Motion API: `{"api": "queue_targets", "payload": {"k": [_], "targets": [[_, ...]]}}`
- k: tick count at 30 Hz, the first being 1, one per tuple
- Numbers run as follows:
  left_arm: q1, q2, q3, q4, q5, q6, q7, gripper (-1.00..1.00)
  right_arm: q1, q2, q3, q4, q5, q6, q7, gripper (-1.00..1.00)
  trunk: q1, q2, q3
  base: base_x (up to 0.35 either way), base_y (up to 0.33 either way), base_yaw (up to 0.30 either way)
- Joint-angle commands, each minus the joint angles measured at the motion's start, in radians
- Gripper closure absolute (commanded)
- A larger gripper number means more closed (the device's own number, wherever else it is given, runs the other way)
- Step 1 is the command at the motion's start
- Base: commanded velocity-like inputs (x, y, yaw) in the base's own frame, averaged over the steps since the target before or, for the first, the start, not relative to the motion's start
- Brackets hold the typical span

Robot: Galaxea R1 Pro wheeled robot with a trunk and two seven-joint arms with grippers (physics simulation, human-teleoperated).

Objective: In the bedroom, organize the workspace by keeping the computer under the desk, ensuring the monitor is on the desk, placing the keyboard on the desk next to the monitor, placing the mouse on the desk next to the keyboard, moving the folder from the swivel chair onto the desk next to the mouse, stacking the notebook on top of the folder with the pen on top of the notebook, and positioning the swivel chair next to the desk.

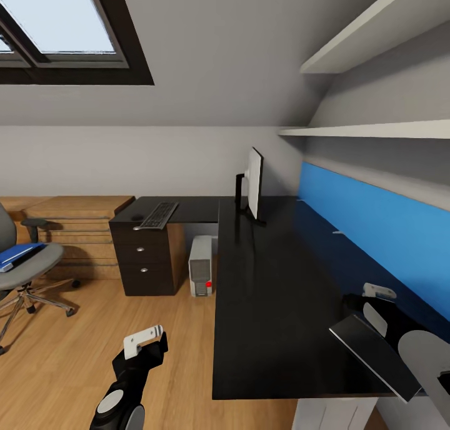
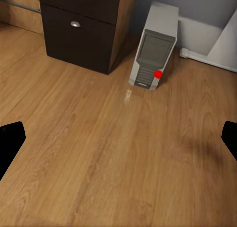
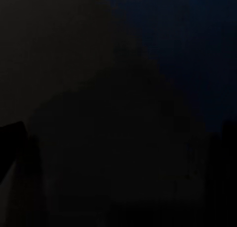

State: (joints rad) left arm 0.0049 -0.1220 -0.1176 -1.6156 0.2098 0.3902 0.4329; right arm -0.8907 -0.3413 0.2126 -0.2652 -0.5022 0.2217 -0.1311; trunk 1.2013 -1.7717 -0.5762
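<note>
- Right gripper (image 1: 375, 305) over the near right end of the desk (image 1: 275, 305), jaws spread, not gripping the notebook (image 1: 375, 355); notebook is tilted, lower edge at the desk's front edge.
- Left gripper (image 1: 145, 342) low over the wooden floor (image 1: 156, 330) beside the desk, jaws spread, nothing between them.
- Computer (image 2: 154, 46) on the floor under the desk, next to the drawer unit (image 1: 142, 261), ahead of the left gripper.
- Monitor (image 1: 253, 185) upright on the desk, far from both grippers.
- Keyboard (image 1: 157, 215) on the far wing above the drawers.
- Folder (image 1: 19, 255) on the swivel chair (image 1: 25, 274) seat, far left, well apart from the desk.
</note>
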Motion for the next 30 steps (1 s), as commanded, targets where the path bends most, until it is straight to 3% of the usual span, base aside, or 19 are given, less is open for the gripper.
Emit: {"api": "queue_targets", "payload": {"k": [1,10,15,19,30], "targets": [[0.0,0.0,-0.001,-0.002,0.01,0.002,0.008,-1.0,0.001,-0.001,0.013,0.007,-0.012,0.013,-0.004,-1.0,0.0,0.0,-0.001,-0.016,0.0,0.0],[0.0,0.0,-0.001,-0.001,0.01,0.002,0.007,-1.0,0.001,0.0,0.013,0.008,-0.011,0.013,-0.005,-1.0,0.0,0.0,-0.001,-0.178,0.0,0.0],[0.0,0.001,-0.001,-0.001,0.01,0.002,0.007,-1.0,0.001,0.016,0.013,0.008,-0.007,0.012,-0.005,-1.0,0.0,0.0,-0.001,-0.074,0.0,0.0],[0.0,0.0,-0.001,-0.001,0.01,0.002,0.007,-1.0,0.001,0.027,0.012,0.008,0.034,0.013,-0.005,-1.0,0.0,0.0,-0.001,-0.011,0.0,0.0],[0.0,0.0,-0.002,-0.001,0.01,0.002,0.007,-1.0,0.001,0.028,0.011,0.008,0.047,0.013,-0.005,-1.0,0.0,0.0,-0.001,-0.002,0.0,0.0]]}}
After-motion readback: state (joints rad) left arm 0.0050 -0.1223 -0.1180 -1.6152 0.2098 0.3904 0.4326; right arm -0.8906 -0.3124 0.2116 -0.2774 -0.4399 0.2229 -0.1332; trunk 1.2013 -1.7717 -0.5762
